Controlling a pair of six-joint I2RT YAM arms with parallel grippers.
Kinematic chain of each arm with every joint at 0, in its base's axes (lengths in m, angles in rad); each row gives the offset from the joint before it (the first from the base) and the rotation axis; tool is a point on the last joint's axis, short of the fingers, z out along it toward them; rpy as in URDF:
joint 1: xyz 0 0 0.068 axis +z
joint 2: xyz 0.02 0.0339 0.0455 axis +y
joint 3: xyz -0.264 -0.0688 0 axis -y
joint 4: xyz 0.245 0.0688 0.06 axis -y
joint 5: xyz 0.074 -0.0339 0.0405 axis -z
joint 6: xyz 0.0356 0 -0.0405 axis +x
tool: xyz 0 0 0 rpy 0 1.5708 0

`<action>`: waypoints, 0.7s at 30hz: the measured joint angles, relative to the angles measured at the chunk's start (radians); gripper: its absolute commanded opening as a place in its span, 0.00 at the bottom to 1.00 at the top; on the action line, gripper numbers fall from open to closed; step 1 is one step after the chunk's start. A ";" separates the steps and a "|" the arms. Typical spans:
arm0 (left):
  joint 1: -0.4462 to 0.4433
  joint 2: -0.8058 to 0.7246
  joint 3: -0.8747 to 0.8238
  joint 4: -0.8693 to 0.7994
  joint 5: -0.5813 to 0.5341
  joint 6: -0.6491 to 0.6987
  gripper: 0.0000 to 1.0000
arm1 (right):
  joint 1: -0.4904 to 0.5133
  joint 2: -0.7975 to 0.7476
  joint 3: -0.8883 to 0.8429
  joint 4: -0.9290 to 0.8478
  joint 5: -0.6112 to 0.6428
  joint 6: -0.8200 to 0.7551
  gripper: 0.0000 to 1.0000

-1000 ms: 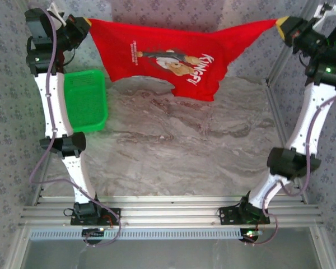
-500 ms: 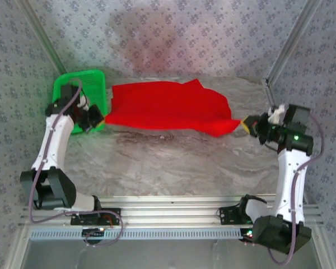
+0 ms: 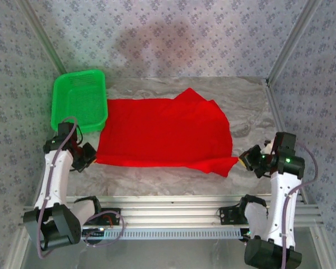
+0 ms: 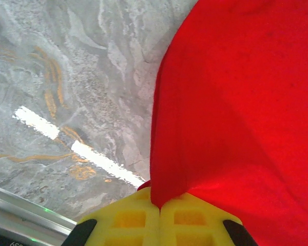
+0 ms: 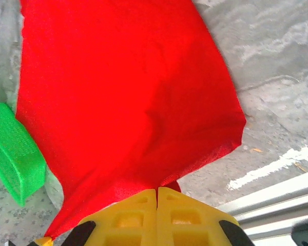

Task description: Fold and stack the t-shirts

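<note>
Presently, the left tool (image 3: 91, 156) sits just in front of the green basket (image 3: 80, 73), toward the arm bases. Its yellow pads are pressed together and pinch the near left corner of the t-shirt (image 3: 162, 131); the left wrist view shows the red cloth running straight out of the closed pads.

The basket itself holds nothing that can be seen.

The t-shirt lies just right of the basket, spread over the marbled tabletop (image 3: 243, 101). Its left edge is close to the basket's right wall, though contact cannot be confirmed. Only plain red fabric shows and no print is visible, so the front is judged to face down. The corner farthest from the basket shows a small flap doubled over, with ripples along the right edge.

The right tool (image 3: 245, 159) is well to the right of the basket, at the shirt's near right corner. Its pads are likewise closed on a drawn-out tip of cloth.

Assessment: the garment is laid out and nearly flat, and both corners are held. No deliberate fold is evident and no stack exists. Release, smoothing, the folds and placement all appear outstanding.
</note>
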 measured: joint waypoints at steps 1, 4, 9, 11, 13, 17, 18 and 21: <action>0.001 0.000 -0.003 0.001 0.000 -0.006 0.00 | 0.001 -0.001 -0.009 -0.002 0.002 0.000 0.00; 0.001 0.001 -0.020 0.002 0.001 -0.023 0.00 | 0.018 0.016 -0.025 0.013 0.001 0.000 0.00; 0.001 0.022 -0.032 0.016 0.012 -0.040 0.00 | 0.066 0.127 -0.014 0.075 0.006 -0.016 0.00; 0.001 0.033 -0.032 0.028 0.011 -0.040 0.00 | 0.089 0.200 0.009 0.111 0.009 -0.031 0.00; 0.001 0.048 -0.032 0.046 0.011 -0.040 0.00 | 0.116 0.278 0.045 0.145 0.016 -0.046 0.00; 0.001 0.096 -0.029 0.085 0.012 -0.044 0.00 | 0.168 0.411 0.135 0.204 0.032 -0.083 0.00; 0.001 0.106 -0.028 0.096 0.012 -0.047 0.00 | 0.176 0.436 0.155 0.213 0.037 -0.090 0.00; 0.001 0.144 -0.012 0.127 0.012 -0.048 0.00 | 0.192 0.519 0.224 0.233 0.053 -0.121 0.00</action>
